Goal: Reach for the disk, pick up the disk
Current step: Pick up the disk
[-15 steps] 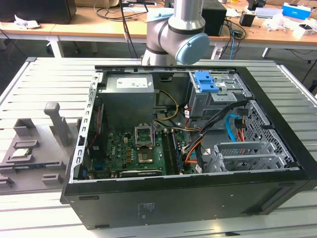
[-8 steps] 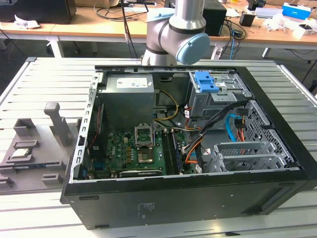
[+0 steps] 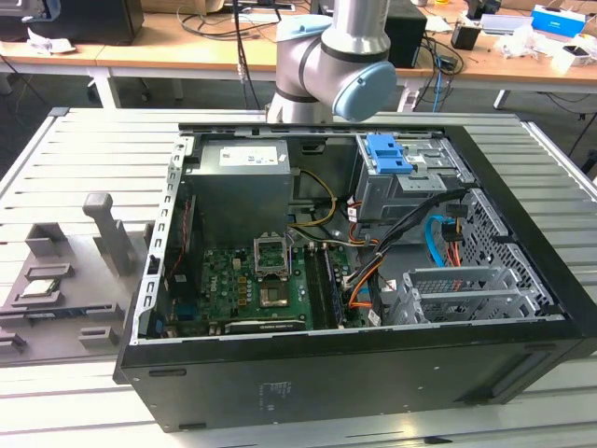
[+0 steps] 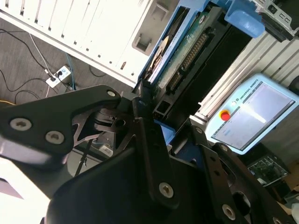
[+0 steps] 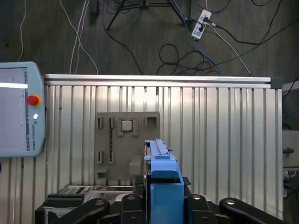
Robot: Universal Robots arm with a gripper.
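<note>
Holding the disk [image 4: 183, 50] edge-on between closed jaws (blue side rail [image 5: 164, 186] visible)

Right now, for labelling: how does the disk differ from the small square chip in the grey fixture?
The disk stands on edge; the chip lies flat in its recess. The disk carries blue rails; the chip is plain and pale. The disk is elongated, the chip square.

Slatted table [image 5: 224, 140] free round grey fixture [image 5: 124, 147], w/ teach pendant [image 5: 18, 107] at 1 edge

The tool [image 4: 139, 100] clamps the blue-railed disk [image 4: 189, 44], seen edge-on.
</note>
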